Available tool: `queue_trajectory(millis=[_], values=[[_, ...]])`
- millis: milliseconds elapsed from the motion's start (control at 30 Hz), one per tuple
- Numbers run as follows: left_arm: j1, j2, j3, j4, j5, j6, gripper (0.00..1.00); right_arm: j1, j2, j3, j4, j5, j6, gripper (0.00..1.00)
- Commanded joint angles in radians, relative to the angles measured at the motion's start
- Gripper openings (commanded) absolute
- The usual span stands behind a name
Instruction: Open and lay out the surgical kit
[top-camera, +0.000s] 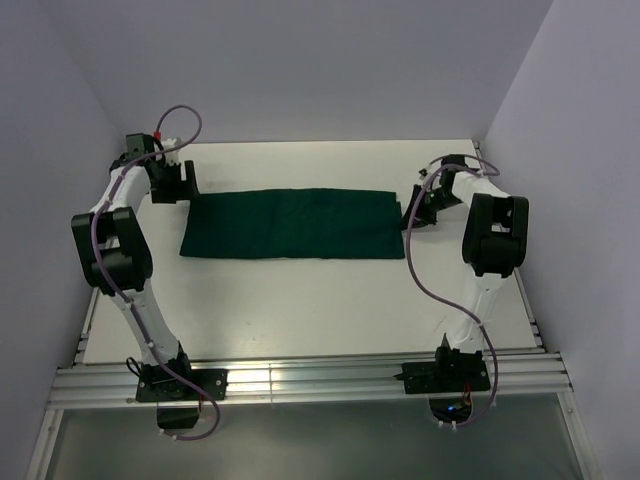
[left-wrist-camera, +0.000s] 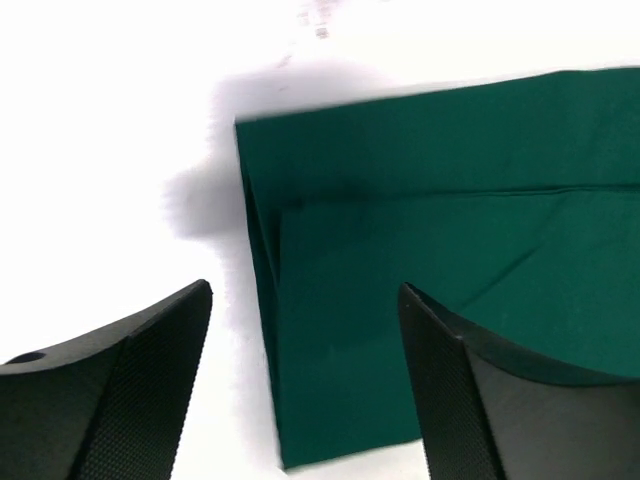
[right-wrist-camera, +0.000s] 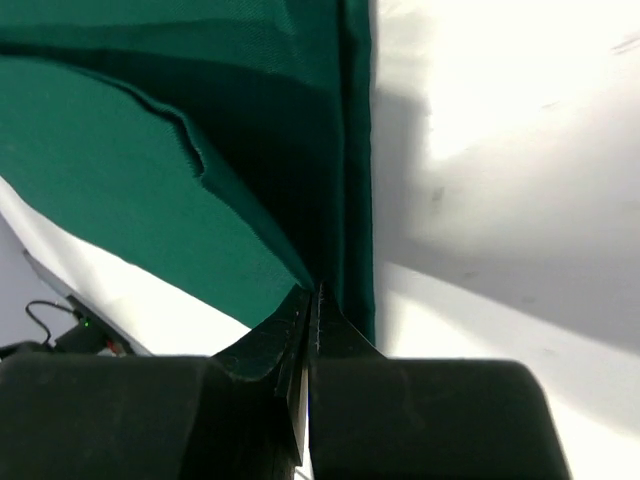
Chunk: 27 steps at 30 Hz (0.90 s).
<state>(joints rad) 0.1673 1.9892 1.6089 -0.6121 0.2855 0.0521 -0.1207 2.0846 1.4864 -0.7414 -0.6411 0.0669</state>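
Observation:
The surgical kit shows as a dark green cloth wrap (top-camera: 295, 222), folded into a long flat rectangle across the far half of the white table. My left gripper (top-camera: 190, 185) stands open at the wrap's left end. In the left wrist view its fingertips straddle the near left corner of the cloth (left-wrist-camera: 420, 200), with the gripper (left-wrist-camera: 305, 292) just above it and not touching. My right gripper (top-camera: 408, 218) is at the wrap's right edge. In the right wrist view that gripper (right-wrist-camera: 312, 292) is shut on a raised top layer of the cloth (right-wrist-camera: 120, 180).
The table (top-camera: 300, 310) is bounded by pale walls at the back and both sides. An aluminium rail (top-camera: 310, 382) carrying both arm bases runs along the near edge. Purple cables loop beside each arm.

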Motion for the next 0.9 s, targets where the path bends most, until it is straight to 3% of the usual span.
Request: queue_trajectory(millis=[0, 133, 200, 333, 400, 633, 867], values=[[-0.005, 0.042, 0.078, -0.051, 0.165, 0.116, 0.78, -0.025, 0.023, 0.066, -0.038, 0.021, -0.042, 0.00], [-0.003, 0.088, 0.141, -0.096, 0.285, 0.270, 0.69, -0.028, 0.035, 0.086, -0.064, 0.012, -0.055, 0.00], [-0.002, 0.123, 0.172, -0.142, 0.363, 0.383, 0.62, -0.028, 0.041, 0.107, -0.082, -0.011, -0.097, 0.06], [0.000, 0.164, 0.250, -0.239, 0.431, 0.494, 0.56, -0.031, 0.028, 0.127, -0.105, -0.048, -0.130, 0.47], [0.001, 0.183, 0.263, -0.241, 0.443, 0.525, 0.52, -0.031, 0.023, 0.146, -0.107, -0.060, -0.142, 0.55], [0.001, 0.309, 0.419, -0.344, 0.451, 0.592, 0.47, -0.031, 0.023, 0.210, -0.151, -0.109, -0.177, 0.58], [0.003, 0.330, 0.373, -0.265, 0.417, 0.574, 0.50, -0.033, 0.028, 0.248, -0.157, -0.118, -0.190, 0.61]])
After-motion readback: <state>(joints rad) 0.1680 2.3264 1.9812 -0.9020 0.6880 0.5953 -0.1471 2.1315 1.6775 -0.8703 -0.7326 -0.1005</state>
